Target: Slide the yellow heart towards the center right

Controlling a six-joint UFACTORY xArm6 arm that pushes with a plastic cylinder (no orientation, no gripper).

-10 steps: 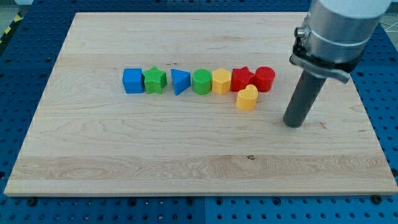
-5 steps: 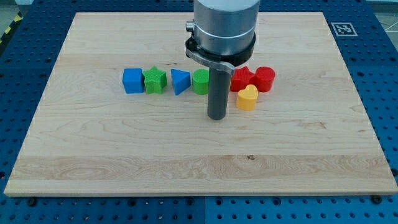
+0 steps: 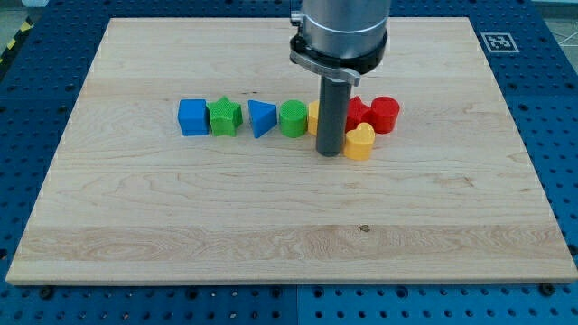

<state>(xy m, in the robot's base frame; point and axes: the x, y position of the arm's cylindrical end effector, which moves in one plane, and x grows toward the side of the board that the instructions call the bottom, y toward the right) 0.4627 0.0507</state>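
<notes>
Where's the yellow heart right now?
The yellow heart sits just right of the board's middle, below the red star in the row, with my tip against its left side.

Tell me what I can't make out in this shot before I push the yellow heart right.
- Contact: my tip sits at the left edge of the yellow heart; touching or a hair apart, too close to tell.
- Yellow block in the row: mostly behind the rod, shape hidden.
- Red block behind the heart: partly covered by the rod, so its shape is unclear.
- Arm above the collar: cut off by the view's top.
</notes>
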